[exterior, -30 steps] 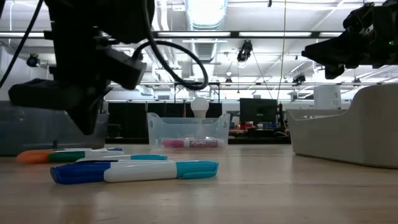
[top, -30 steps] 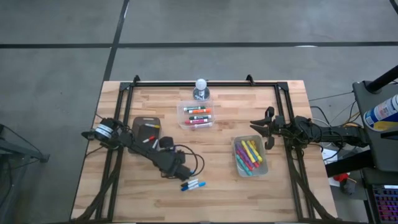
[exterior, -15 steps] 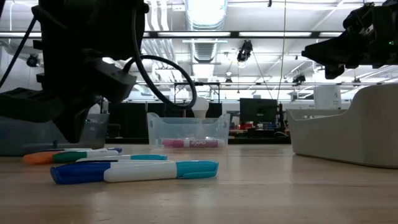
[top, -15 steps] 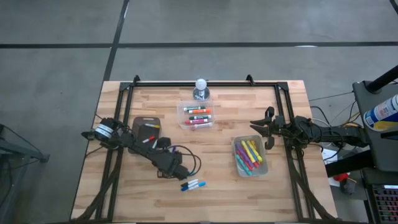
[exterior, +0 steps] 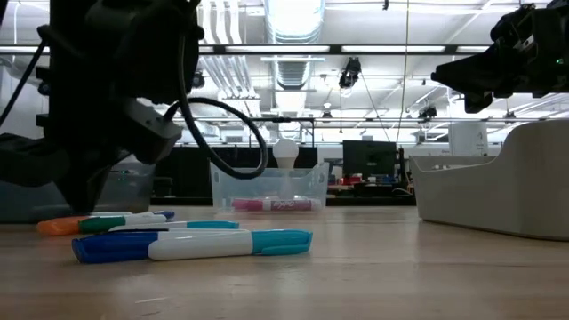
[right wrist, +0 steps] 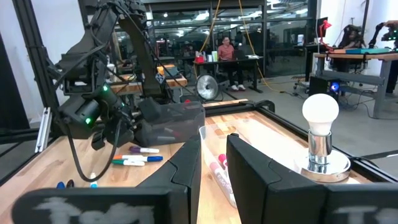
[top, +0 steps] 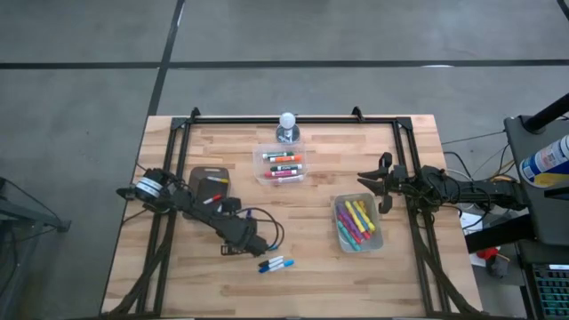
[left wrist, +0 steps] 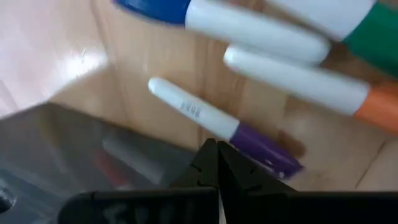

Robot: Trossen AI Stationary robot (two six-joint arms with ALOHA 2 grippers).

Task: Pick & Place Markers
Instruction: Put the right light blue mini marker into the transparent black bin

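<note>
Several markers lie loose on the wood: two blue-capped ones (top: 276,264) (exterior: 191,244) near the table's near edge, and orange and green ones (exterior: 84,224) farther left. My left gripper (top: 236,240) (exterior: 89,194) (left wrist: 216,149) hangs low over this group, shut, its tips just above a white marker with a purple cap (left wrist: 224,127). More markers fill the middle clear tub (top: 283,165) and the right tub (top: 357,222). My right gripper (top: 378,191) (right wrist: 214,163) waits open, raised, at the right side. My left gripper points its shut fingertips (left wrist: 208,155) down, right over the purple cap (left wrist: 261,149) of the white marker, which lies flat on the table. I cannot tell whether the tips touch it.
A dark grey see-through tub with deep sides sits left of centre, close behind my left gripper. A light bulb on a round base (top: 286,126) stands at the far edge behind the middle tub. A black frame (top: 293,118) borders the table. Bare wood lies between the tubs.
My left gripper has moved toward the table's left edge, away from the two blue-capped markers and over the purple-capped one, sinking a little. The orange and green markers have shifted slightly right; the blue-capped ones have stayed put.
</note>
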